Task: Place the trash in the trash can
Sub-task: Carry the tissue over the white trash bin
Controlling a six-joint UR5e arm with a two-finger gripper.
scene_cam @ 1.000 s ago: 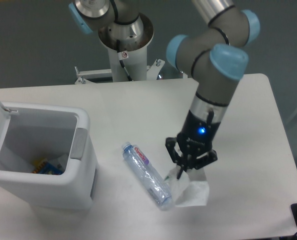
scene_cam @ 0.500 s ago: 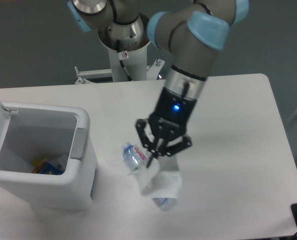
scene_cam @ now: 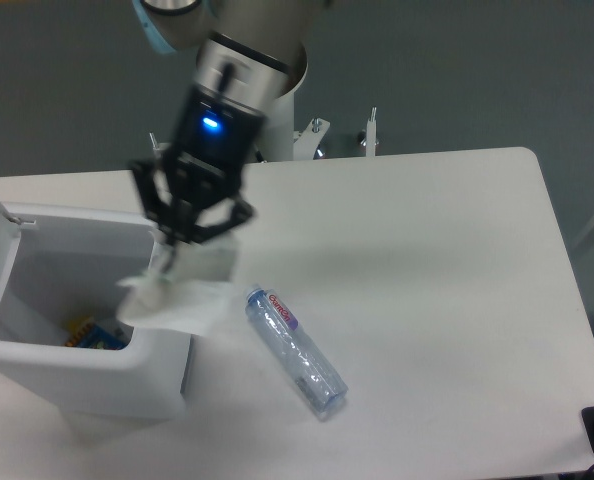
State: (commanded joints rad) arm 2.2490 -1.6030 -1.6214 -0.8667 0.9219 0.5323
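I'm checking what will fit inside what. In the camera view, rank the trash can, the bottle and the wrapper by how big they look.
1. trash can, clearly largest.
2. wrapper and bottle look alike; the wrapper hangs raised from the gripper, possibly nearer the camera, so I won't rank them.

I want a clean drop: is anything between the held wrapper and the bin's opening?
Nothing visible. The wrapper hangs from the gripper over the bin's right rim, lid open.
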